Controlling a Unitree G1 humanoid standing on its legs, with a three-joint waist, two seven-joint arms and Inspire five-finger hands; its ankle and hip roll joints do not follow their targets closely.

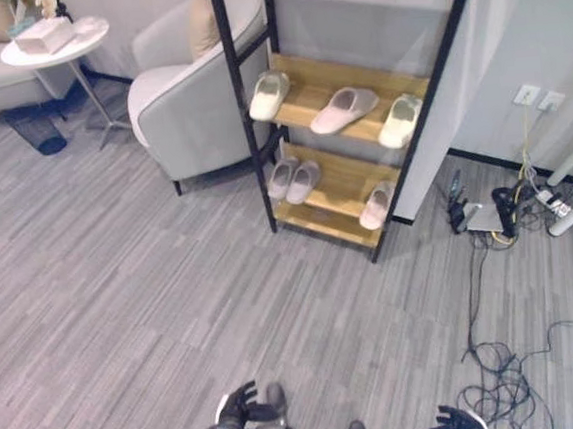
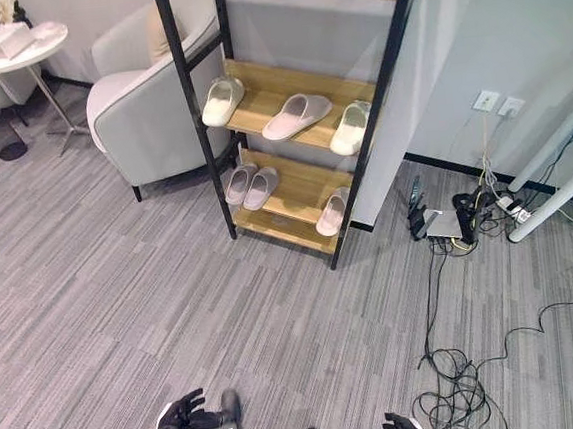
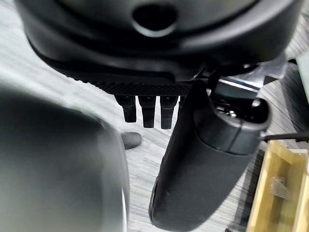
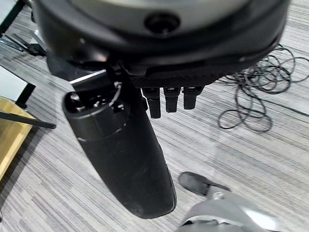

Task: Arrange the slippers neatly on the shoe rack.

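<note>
Wood shelves in a black frame: from the left eye view I see the shoe rack (image 1: 336, 185) standing far ahead of me on the grey plank floor (image 1: 122, 289). Upper shelf carries a cream slipper (image 1: 269, 95), a pinkish slipper (image 1: 344, 109) lying askew, and a pale slipper (image 1: 400, 120) at the right end. Lower shelf has a pair of slippers (image 1: 293, 179) side by side plus a single slipper (image 1: 376, 207) near the right post. Grey armchair (image 1: 191, 92) just left of the rack, round white side table (image 1: 56, 44) further left. My left hand (image 1: 245, 406) and right hand (image 1: 448, 426) sit low at the bottom edge, well apart from the rack. Right eye view: same layout. Left wrist view: left-hand fingers (image 3: 147, 110) hang relaxed, straight, holding nothing. Right wrist view: right-hand fingers (image 4: 166, 99) likewise loose and empty above the floor.
</note>
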